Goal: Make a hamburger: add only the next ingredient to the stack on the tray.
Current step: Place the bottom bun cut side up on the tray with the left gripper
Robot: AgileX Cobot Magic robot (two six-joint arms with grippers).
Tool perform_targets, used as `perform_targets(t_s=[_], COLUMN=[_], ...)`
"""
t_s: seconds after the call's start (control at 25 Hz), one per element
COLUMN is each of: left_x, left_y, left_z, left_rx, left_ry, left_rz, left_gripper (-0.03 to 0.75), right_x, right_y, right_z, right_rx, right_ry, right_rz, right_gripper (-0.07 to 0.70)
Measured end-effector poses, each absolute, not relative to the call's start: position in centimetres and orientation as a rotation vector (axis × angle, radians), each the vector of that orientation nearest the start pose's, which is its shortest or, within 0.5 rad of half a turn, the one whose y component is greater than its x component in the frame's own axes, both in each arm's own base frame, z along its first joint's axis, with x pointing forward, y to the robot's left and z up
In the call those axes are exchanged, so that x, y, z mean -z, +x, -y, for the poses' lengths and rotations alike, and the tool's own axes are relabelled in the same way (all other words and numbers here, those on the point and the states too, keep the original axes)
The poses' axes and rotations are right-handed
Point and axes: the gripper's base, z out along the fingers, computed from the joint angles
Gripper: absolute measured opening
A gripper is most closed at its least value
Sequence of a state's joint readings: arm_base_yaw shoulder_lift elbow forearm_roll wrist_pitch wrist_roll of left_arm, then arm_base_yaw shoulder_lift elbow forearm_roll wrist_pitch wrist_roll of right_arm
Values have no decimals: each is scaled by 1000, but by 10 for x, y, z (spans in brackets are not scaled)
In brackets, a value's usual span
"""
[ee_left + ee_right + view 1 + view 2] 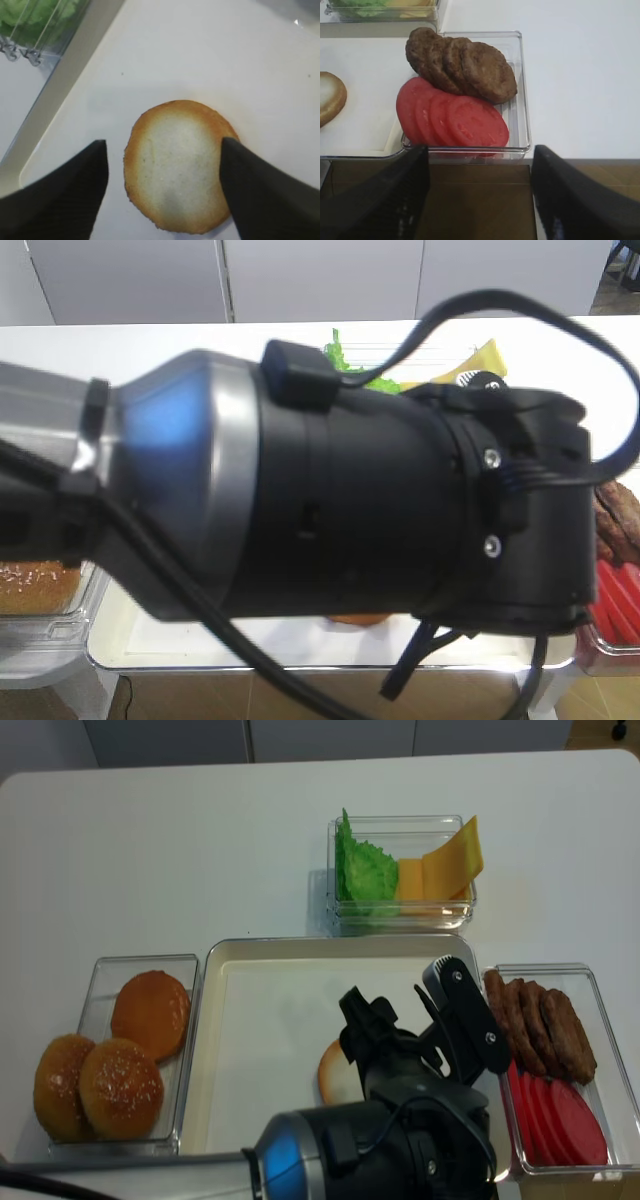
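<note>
The bun bottom half (177,165) lies flat on the cream-white tray (210,55), pale cut face up, with a brown rim. My left gripper (162,142) hangs just above it, open, one finger on each side. The left finger stands clear of the bun, and the right finger overlaps its edge in the view. From above, the left arm (400,1120) covers most of the bun (330,1072). My right gripper (480,148) is open and empty at the table's front edge, short of the patty container.
A clear container (520,90) right of the tray holds brown patties (470,62) and tomato slices (455,117). Lettuce and cheese (400,870) sit in a box behind the tray. Bun pieces (120,1055) fill a box on the left. The left arm blocks the first high view.
</note>
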State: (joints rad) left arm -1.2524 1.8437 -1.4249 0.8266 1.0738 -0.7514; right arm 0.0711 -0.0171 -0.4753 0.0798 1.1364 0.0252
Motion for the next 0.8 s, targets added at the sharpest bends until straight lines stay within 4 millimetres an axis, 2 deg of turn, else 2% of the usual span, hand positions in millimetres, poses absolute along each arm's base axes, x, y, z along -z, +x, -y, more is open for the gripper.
perform_targets(t_s=[0.28, 0.4, 0.56, 0.8], left_x=[-255, -257, -276, -318], left_y=[174, 187, 217, 253], left_z=[341, 328, 294, 222], left_rx=[-334, -292, -215, 21], left_ry=[1042, 1036, 954, 875], left_rz=[-2235, -2336, -2454, -2572], left_gripper=[533, 520, 479, 446], right_x=[-265, -265, -265, -265], right_y=[-9, -9, -9, -9], right_z=[-6, -6, -6, -6], right_rx=[-154, -154, -154, -154], right_ry=[-56, -56, -56, -56], right_rz=[-2128, -2128, -2128, -2128], right_gripper=[495, 495, 494, 495])
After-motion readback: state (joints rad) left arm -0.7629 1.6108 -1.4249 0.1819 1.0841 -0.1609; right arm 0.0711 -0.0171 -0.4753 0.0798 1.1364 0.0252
